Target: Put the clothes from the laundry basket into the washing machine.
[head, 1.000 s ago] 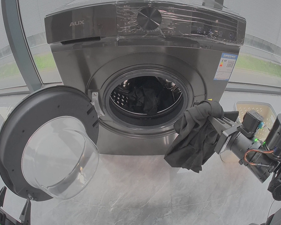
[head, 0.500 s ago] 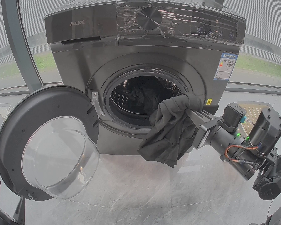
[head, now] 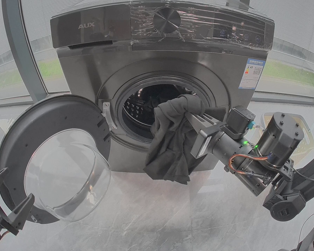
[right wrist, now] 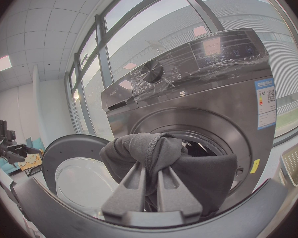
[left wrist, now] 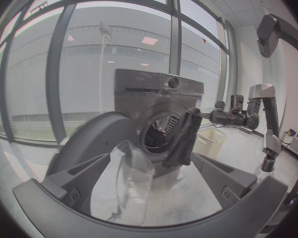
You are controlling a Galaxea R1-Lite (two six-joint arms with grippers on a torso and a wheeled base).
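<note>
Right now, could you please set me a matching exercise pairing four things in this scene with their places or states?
Things:
1. dark garment
2. machine door
3. left hand
4. laundry basket

Places or states:
A. open and empty, low by the door
B. gripped by the right hand at the drum opening
C. on the floor beside the washing machine, on the robot's right
D. swung wide open

Pairs: 1-B, 2-D, 3-A, 4-C.

I'm in an office or lab-type room, floor-to-ceiling windows [left wrist: 29, 83] facing another building [left wrist: 129, 50], tiled drop ceiling [right wrist: 39, 20] with panel lights [right wrist: 3, 62], glossy stone floor [head: 157, 210], washing machine [head: 94, 67] part-wrapped in plastic film [head: 199, 21]
</note>
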